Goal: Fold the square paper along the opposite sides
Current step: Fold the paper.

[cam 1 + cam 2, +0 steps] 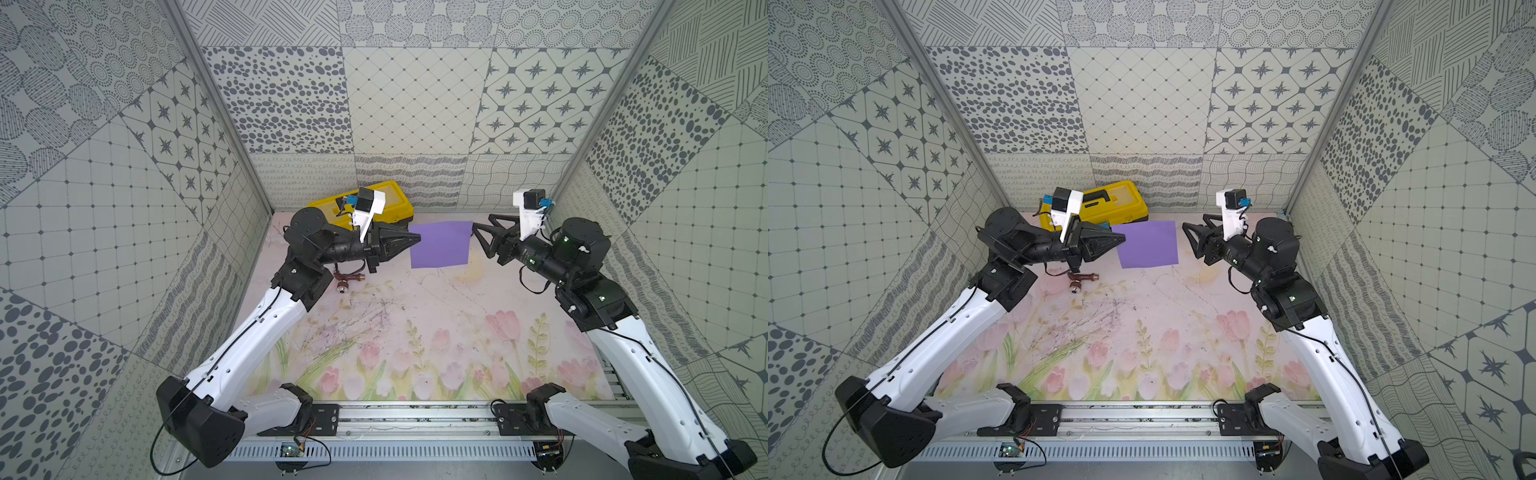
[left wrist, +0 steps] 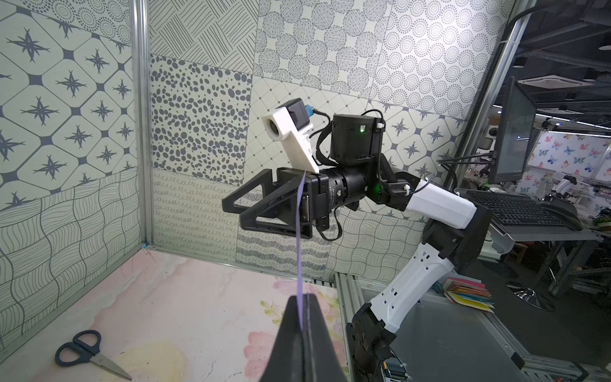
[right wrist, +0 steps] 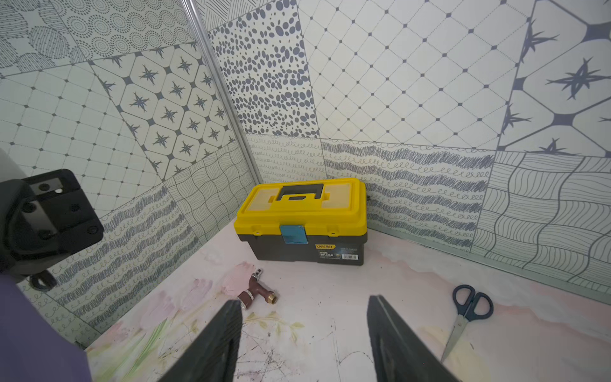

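The square paper point(image 1: 440, 245) point(image 1: 1148, 245) is a plain purple sheet hanging flat above the table at the back, in both top views. My left gripper point(image 1: 417, 238) point(image 1: 1123, 239) is shut on its left edge. The left wrist view shows the sheet edge-on as a thin purple line point(image 2: 300, 251) running out of the closed jaws point(image 2: 302, 297). My right gripper point(image 1: 482, 222) point(image 1: 1194, 221) point(image 2: 233, 215) stands open just off the sheet's right edge. Nothing lies between its fingers point(image 3: 305, 301). In the right wrist view the paper point(image 3: 33, 330) fills one corner.
A yellow and black toolbox point(image 1: 399, 199) point(image 3: 302, 211) stands shut against the back wall behind my left gripper. A brown pipe fitting point(image 1: 347, 280) point(image 3: 256, 292) lies on the floral mat under the left arm. Scissors point(image 2: 86, 350) point(image 3: 466, 317) lie near the back wall.
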Controlling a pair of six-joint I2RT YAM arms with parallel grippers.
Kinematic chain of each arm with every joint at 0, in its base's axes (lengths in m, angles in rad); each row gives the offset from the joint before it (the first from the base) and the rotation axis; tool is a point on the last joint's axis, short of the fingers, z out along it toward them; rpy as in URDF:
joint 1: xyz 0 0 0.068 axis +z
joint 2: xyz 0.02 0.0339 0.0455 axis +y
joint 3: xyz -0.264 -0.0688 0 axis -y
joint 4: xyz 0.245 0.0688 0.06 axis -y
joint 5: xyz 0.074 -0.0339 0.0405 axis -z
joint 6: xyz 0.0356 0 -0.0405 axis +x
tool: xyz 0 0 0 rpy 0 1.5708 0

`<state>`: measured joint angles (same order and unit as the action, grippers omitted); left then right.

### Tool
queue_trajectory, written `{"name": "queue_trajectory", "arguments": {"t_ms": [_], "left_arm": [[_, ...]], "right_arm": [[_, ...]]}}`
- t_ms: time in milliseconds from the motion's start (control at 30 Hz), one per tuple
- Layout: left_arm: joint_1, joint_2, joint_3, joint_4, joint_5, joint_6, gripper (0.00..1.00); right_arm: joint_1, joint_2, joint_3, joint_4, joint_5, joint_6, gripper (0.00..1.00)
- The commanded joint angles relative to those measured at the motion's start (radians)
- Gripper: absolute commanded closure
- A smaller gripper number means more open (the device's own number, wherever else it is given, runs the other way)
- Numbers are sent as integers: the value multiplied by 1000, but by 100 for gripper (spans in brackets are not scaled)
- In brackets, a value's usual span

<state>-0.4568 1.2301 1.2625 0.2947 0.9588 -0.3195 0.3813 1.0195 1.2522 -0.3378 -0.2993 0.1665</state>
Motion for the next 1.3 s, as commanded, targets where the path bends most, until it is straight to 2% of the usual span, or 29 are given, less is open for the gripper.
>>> {"name": "queue_trajectory", "arguments": {"t_ms": [0,233,433,700,1267], "left_arm": [[-4,-3,15,-29,9,12,100],[-3,15,44,-97,-82,53,100],[-3,25,62,-121,-136,60,100],[-3,37,75,-168,-194,85,100],[-5,54,86,-189,-200,73,100]], "right_arm": [[1,7,2,53,-44,-21,36],[4,-27,6,49,-225,-1,39],[7,-41,4,41,-317,28,41],[40,-37,2,37,-355,42,42],[188,75,63,15,-324,-30,43]]}}
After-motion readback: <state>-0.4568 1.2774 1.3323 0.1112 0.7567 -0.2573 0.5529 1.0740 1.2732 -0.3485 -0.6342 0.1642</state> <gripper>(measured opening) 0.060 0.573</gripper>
